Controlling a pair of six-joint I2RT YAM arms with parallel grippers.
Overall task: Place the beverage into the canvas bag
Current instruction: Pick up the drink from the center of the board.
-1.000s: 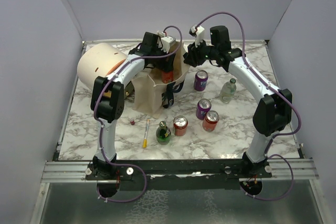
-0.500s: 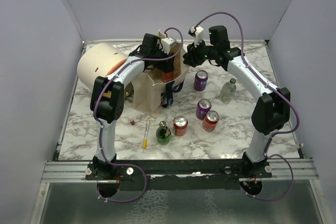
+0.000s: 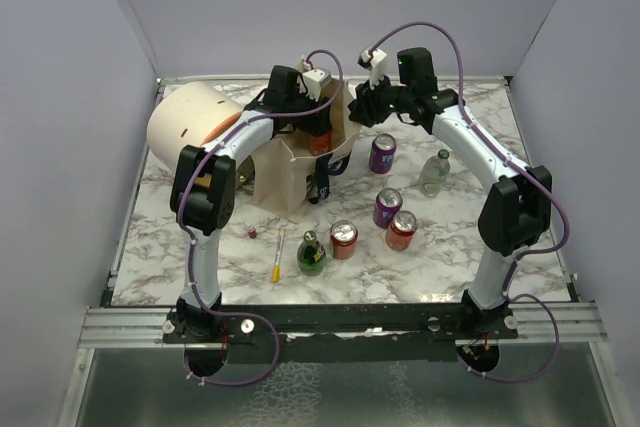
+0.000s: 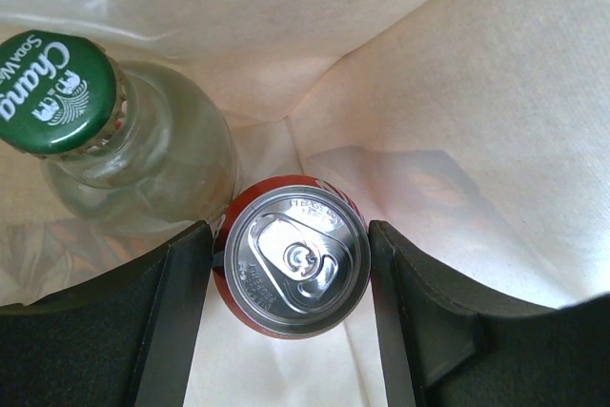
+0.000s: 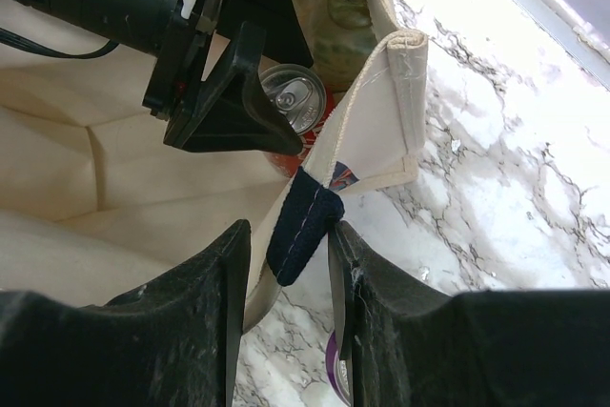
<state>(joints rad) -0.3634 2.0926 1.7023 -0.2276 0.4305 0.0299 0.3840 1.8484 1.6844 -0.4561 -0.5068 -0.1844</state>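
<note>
The cream canvas bag (image 3: pixel 290 182) stands upright at the middle back of the table, mouth open. My left gripper (image 3: pixel 318 137) is down inside it, shut on a red can (image 4: pixel 295 259) that stands upright between the black fingers (image 4: pixel 172 321). A clear glass bottle with a green cap (image 4: pixel 57 92) stands in the bag next to the can. My right gripper (image 5: pixel 291 254) is at the bag's right rim (image 5: pixel 391 111), shut on the navy strap (image 5: pixel 303 226) and the canvas edge. The can also shows in the right wrist view (image 5: pixel 291 97).
A cream-and-orange drum (image 3: pixel 190 122) lies left of the bag. On the marble table stand two purple cans (image 3: pixel 382 154) (image 3: pixel 387 207), two red cans (image 3: pixel 401 230) (image 3: pixel 343 239), a green bottle (image 3: pixel 311 254) and a clear bottle (image 3: pixel 434 173). A yellow pen (image 3: pixel 277 257) lies near the front.
Both wrists have shifted slightly to the left at the bag's mouth. The left gripper stays in the bag and the right stays at the rim.
</note>
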